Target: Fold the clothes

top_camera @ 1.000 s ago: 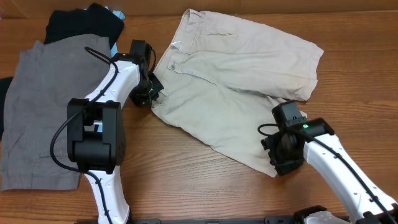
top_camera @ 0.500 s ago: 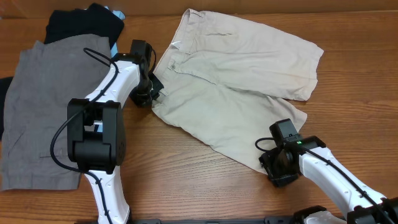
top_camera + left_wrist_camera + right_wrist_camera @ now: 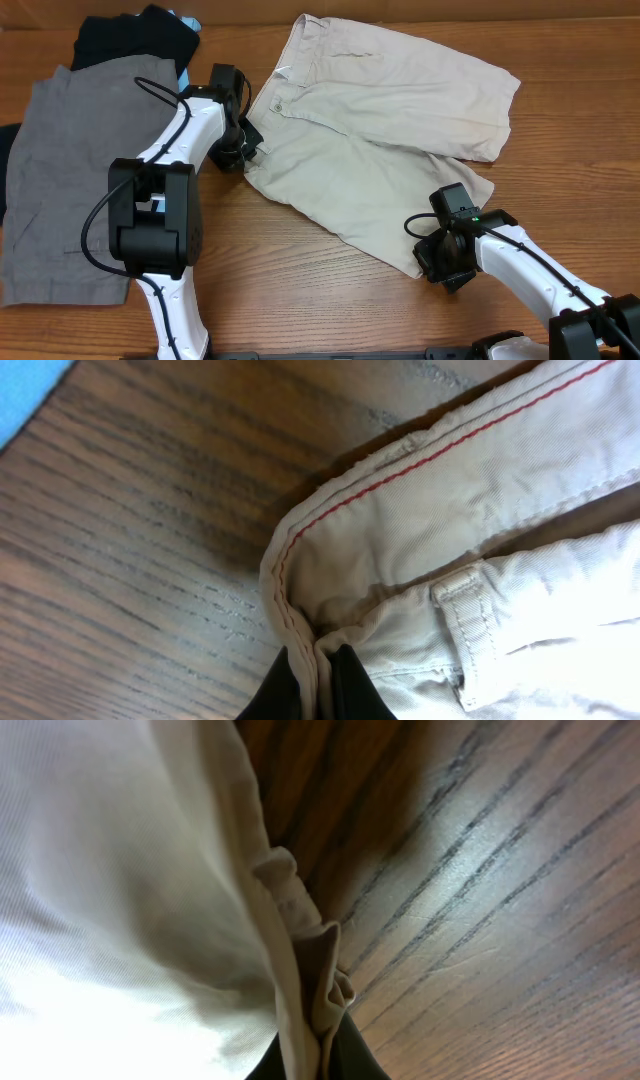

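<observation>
Pale cream-beige shorts (image 3: 380,130) lie spread across the middle and right of the wooden table. My left gripper (image 3: 243,150) is shut on the waistband corner at the shorts' left edge. In the left wrist view the red-stitched waistband (image 3: 420,500) is pinched between my black fingers (image 3: 355,685). My right gripper (image 3: 432,262) is shut on the hem of the near leg. The right wrist view shows that bunched hem (image 3: 310,960) squeezed in the jaws, with pale fabric (image 3: 110,900) filling the left.
Grey shorts (image 3: 70,170) lie flat at the left under the left arm. Black clothes (image 3: 135,38) and a bit of light-blue cloth (image 3: 188,22) sit behind them at the top left. Bare wood (image 3: 300,290) runs along the front edge.
My right gripper came down onto the near leg's hem and shut on it. The left gripper stayed put, holding the waistband.
</observation>
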Action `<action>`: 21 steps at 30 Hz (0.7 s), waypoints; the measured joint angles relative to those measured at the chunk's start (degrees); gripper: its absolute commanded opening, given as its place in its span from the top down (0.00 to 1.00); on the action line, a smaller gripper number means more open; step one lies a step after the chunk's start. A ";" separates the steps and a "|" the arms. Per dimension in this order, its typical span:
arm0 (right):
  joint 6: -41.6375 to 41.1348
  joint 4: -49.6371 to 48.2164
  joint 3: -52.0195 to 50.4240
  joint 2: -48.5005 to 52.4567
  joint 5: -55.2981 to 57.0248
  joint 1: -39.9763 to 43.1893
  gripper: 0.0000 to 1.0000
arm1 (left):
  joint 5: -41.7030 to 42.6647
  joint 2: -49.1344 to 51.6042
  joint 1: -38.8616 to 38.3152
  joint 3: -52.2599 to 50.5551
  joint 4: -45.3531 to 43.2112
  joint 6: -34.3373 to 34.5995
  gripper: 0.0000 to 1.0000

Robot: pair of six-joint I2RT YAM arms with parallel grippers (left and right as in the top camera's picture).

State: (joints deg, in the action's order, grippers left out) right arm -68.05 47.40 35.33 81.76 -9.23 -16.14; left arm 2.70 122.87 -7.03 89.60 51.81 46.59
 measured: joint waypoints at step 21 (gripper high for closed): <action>24.90 36.30 35.71 -20.52 2.49 20.44 0.96 | 2.54 -17.18 -0.61 17.14 26.14 -17.03 0.96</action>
State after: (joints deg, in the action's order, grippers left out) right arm -43.16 83.70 71.05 61.23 -6.74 4.29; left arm 5.23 105.69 -7.64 106.74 77.95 29.56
